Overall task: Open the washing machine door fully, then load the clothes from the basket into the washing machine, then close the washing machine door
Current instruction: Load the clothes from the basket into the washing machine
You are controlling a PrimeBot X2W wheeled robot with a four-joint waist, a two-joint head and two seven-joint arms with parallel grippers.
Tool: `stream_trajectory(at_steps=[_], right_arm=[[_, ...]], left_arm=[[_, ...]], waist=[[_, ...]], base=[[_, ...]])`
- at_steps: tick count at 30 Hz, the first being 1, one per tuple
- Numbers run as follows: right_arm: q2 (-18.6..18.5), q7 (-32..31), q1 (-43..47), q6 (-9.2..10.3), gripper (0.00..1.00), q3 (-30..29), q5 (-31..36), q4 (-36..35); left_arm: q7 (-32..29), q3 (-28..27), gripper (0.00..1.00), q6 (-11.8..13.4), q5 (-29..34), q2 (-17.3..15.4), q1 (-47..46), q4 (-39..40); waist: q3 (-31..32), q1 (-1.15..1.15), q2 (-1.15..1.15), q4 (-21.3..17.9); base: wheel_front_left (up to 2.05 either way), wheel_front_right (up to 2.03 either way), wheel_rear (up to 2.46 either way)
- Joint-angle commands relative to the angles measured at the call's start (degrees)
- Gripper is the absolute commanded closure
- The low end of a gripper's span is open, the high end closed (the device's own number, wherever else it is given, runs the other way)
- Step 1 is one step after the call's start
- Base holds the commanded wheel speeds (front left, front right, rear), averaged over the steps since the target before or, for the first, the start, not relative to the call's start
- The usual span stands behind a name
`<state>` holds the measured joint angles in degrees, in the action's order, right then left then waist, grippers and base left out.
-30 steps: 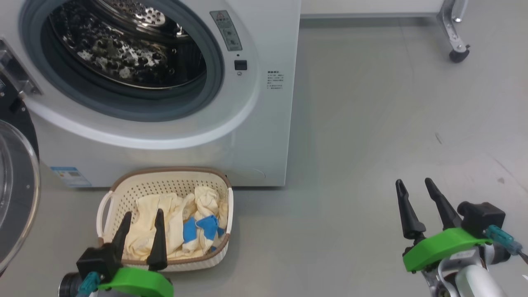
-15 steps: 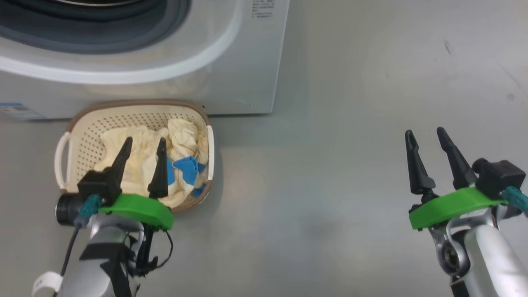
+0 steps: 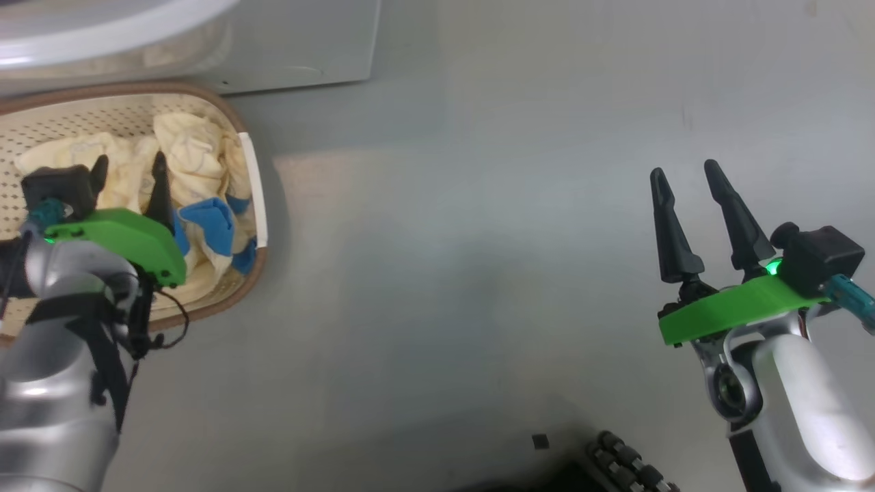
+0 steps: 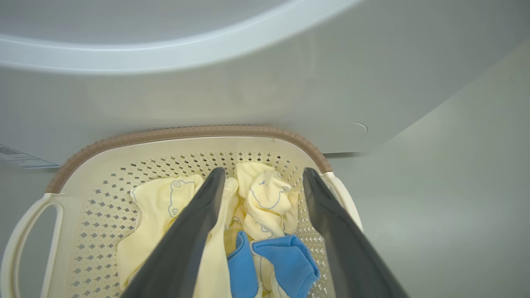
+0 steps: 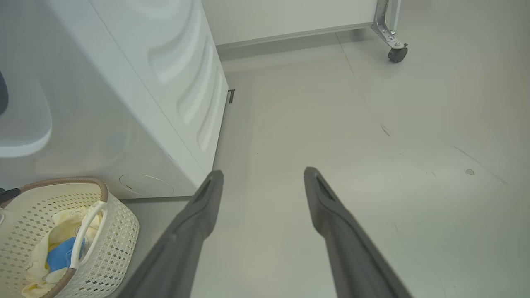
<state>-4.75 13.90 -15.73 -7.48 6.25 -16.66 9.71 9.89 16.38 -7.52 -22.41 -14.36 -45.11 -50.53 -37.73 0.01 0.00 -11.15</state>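
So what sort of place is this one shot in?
Likely a lab or test room staged as a laundry corner: a washing machine on bare grey floor, a basket of clothes before it, and a caster-wheeled metal frame leg beyond.

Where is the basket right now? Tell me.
The basket sits on the floor at the head view's upper left, just before the washing machine, with the left gripper open over its clothes.
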Motion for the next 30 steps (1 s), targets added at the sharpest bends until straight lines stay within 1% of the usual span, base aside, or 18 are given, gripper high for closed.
stream_trajectory(at_steps=[1, 4, 5, 13, 15, 17, 20, 30], right_arm=[[0.3, 0.7, 0.0, -0.01, 0.00, 1.5, -0.4, -1.4], [0.7, 0.9, -0.7, -0.01, 0.00, 2.1, -0.7, -1.4], [0.7, 0.9, -0.7, -0.01, 0.00, 2.1, -0.7, -1.4], [1.6, 1.1, -2.4, -0.01, 0.00, 3.8, -2.2, -1.8], [1.7, 1.1, -2.2, -0.01, 0.00, 3.7, -2.3, -2.2], [1.8, 1.1, -1.8, -0.01, 0.00, 3.5, -2.3, -2.5], [1.8, 1.1, -1.1, -0.01, 0.00, 3.8, -2.4, -2.8], [1.9, 1.1, 1.0, -0.01, 0.00, 4.6, -3.7, -4.4]], left_arm=[[-0.2, -1.8, 0.00, 0.0, -0.6, -3.1, -2.0, -0.5], [-1.8, -0.7, 0.00, 0.0, -1.6, -4.6, -5.2, -4.0], [-1.8, -0.7, 0.00, 0.0, -1.6, -4.6, -5.2, -4.0], [-8.5, 4.7, 0.00, 0.0, -2.2, -8.5, -11.4, -11.5], [-10.0, 5.3, 0.00, 0.0, -2.8, -8.7, -12.6, -13.4], [-11.2, 4.8, 0.00, 0.1, -3.6, -9.1, -14.1, -16.0], [-13.0, 5.7, 0.00, 0.1, -3.2, -9.1, -15.7, -19.0], [-16.7, 5.0, 0.00, 0.2, -5.3, -8.2, -18.8, -22.4]], waist=[[-4.1, -0.01, 0.00, -3.7], [-6.6, -0.01, 0.00, -5.4], [-6.6, -0.01, 0.00, -5.4], [-11.2, -0.01, 0.00, -9.5], [-11.7, -0.01, 0.00, -9.7], [-12.1, -0.01, 0.00, -9.9], [-12.5, -0.01, 0.00, -10.2], [-14.2, -0.01, 0.00, -10.4]], base=[[0.00, 0.00, 0.00], [0.00, 0.00, 0.00], [0.00, 0.00, 0.00], [0.00, 0.00, 0.00], [0.00, 0.00, 0.00], [0.00, 0.00, 0.00], [0.00, 0.00, 0.00], [0.00, 0.00, 0.00]])
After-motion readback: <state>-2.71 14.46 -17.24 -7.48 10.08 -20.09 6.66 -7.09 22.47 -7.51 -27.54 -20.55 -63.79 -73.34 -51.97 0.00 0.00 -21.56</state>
